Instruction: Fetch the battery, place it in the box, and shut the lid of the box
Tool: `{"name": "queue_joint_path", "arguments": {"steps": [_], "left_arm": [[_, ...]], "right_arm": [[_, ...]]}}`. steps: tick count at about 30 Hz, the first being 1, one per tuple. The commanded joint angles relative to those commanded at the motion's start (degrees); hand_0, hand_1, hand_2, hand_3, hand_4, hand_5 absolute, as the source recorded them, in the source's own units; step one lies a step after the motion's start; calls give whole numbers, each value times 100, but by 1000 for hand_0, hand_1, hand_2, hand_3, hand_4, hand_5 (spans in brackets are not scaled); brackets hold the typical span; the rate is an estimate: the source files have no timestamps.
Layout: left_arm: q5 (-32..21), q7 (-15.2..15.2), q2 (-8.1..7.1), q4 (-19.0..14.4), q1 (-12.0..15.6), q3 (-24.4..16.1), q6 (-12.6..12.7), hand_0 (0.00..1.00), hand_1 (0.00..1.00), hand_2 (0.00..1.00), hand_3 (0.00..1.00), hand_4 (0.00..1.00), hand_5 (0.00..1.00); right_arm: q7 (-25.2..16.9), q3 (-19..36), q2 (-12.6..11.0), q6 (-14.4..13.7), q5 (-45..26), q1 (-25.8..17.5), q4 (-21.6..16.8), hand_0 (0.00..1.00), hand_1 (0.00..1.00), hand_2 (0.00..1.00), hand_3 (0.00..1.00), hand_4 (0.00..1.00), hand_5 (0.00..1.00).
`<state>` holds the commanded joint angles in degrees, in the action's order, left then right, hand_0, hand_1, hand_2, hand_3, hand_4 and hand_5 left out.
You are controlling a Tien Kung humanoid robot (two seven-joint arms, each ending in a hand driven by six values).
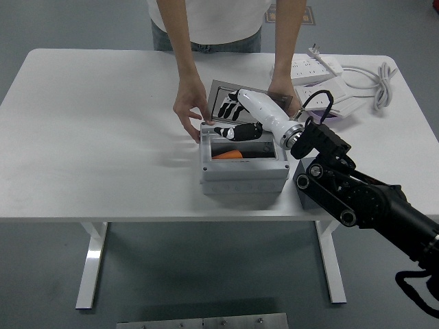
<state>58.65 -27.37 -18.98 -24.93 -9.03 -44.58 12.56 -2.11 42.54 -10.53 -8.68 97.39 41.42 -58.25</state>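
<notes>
- Head view: our right hand (233,122) hovers over the open grey box (243,164) at mid-surface (96,130), fingers loosely spread and holding nothing; the thumb points left above the back rim.
- The orange battery (228,155) lies in the box near its front wall. Its long axis runs left to right across the picture, roughly parallel to the near edge; we cannot tell which end is which.
- The clear lid (257,96) stands tilted up behind the box. A person's hand (189,110) rests at the box's left rim and the other hand (281,96) touches the lid's right side.
- Our left arm is out of view.
- Risks, as we judge them: closing the lid could pinch the person's fingers at the rim, our arm could nudge the box sideways, or 1 of our fingers could snag the lid.
</notes>
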Motion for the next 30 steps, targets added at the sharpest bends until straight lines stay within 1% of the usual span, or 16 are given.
{"name": "queue_joint_path", "arguments": {"steps": [1,6,7,12,13,18,19,24,25,30], "left_arm": [[-13,6,-6,0,4,5,7,632,698,573,541,500,2],[-72,53,-29,2,11,35,52,632,698,573,541,500,2],[-80,58,-33,2,14,39,58,632,698,573,541,500,2],[-77,69,-40,2,20,34,73,632,698,573,541,500,2],[-72,69,-40,2,19,31,73,632,698,573,541,500,2],[-63,71,-40,0,16,27,73,632,698,573,541,500,2],[-62,71,-40,0,17,27,74,632,698,573,541,500,2],[-45,59,-39,-4,34,10,72,632,698,573,541,500,2],[-43,57,-39,-4,39,8,72,632,698,573,541,500,2],[-48,51,-39,-5,57,6,71,632,698,573,541,500,2]], "right_arm": [[20,-18,-29,-1,-63,23,8,703,463,515,503,844,277],[71,-158,-154,-38,-447,54,87,703,463,515,503,844,277],[68,-187,-161,-54,-531,42,128,663,462,507,503,850,298],[57,-285,-149,-87,-720,-22,250,663,462,507,503,850,298],[53,-294,-143,-98,-734,-32,263,292,381,454,498,850,307],[52,-344,-114,-130,-763,-81,303,292,381,454,498,850,307],[55,-353,-112,-133,-766,-89,311,26,255,380,468,845,319],[100,-397,-116,-178,-721,-120,303,26,255,380,468,845,319],[115,-405,-120,-186,-713,-123,292,3,237,365,456,843,320],[216,-446,-155,-202,-682,-138,208,3,237,365,456,843,320]]}}
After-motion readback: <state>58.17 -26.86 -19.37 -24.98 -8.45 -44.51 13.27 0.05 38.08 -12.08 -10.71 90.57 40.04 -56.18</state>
